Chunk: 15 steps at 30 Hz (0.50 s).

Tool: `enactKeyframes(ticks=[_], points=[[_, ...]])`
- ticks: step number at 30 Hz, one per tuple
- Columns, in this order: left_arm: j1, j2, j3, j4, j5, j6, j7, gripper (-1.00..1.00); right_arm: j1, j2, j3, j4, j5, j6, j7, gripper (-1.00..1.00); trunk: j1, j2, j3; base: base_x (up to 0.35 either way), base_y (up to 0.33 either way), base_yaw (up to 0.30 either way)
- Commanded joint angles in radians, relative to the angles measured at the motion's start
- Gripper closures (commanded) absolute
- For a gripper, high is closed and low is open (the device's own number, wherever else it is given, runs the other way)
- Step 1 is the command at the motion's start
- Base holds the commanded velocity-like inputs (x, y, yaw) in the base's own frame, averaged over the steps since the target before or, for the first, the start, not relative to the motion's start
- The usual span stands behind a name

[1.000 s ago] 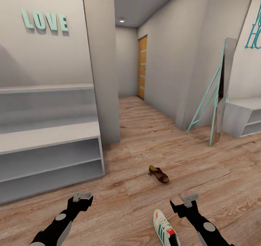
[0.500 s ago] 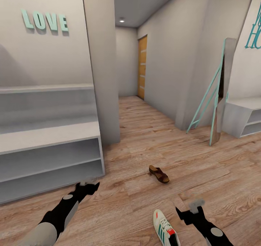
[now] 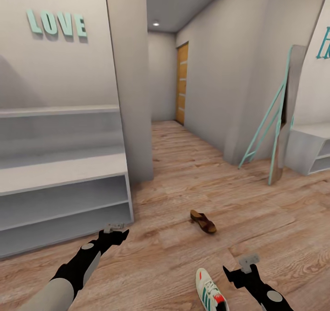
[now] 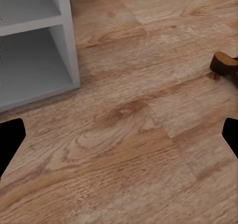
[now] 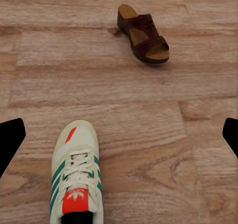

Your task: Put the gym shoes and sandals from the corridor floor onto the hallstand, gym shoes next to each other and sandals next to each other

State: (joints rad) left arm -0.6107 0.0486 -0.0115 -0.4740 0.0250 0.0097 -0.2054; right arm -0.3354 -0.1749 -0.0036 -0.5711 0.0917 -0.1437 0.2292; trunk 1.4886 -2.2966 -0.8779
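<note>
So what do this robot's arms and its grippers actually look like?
Both arms are mostly glossy black with a round grey disc at a joint. The left arm turns pale grey nearer the body, and the right arm is black as far as it shows. A small light grey block sits on top near the left gripper and the right gripper. The fingers are black.

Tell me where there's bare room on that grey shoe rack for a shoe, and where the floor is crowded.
The hallstand has bare room on its bench top, below the wall shelf, and in both open shelves underneath. The corridor floor lies bare from the rack's corner toward the door. It is busier near the right gripper, where a gym shoe lies, a sandal a little beyond.
</note>
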Motion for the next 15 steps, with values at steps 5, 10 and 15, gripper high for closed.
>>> enactKeyframes(ticks=[5, 10, 15], points=[[0.0, 0.0, -0.001, -0.001, 0.003, 0.001, -0.003, -1.0, 0.0, 0.0, 0.0, 0.0, 0.01, -0.004, 0.001, -1.0, 0.0, 0.0, -0.003, 0.158, 0.0, 0.022], [0.0, 0.002, -0.002, -0.001, 0.003, 0.002, -0.003, -1.0, 0.0, 0.001, 0.0, 0.0, 0.01, -0.004, 0.001, -1.0, 0.0, 0.0, -0.003, 0.041, 0.0, 0.005], [0.0, 0.002, -0.002, -0.001, 0.003, 0.002, -0.003, -1.0, 0.0, 0.001, 0.0, 0.0, 0.01, -0.004, 0.001, -1.0, 0.0, 0.0, -0.003, 0.009, 0.0, 0.001]])
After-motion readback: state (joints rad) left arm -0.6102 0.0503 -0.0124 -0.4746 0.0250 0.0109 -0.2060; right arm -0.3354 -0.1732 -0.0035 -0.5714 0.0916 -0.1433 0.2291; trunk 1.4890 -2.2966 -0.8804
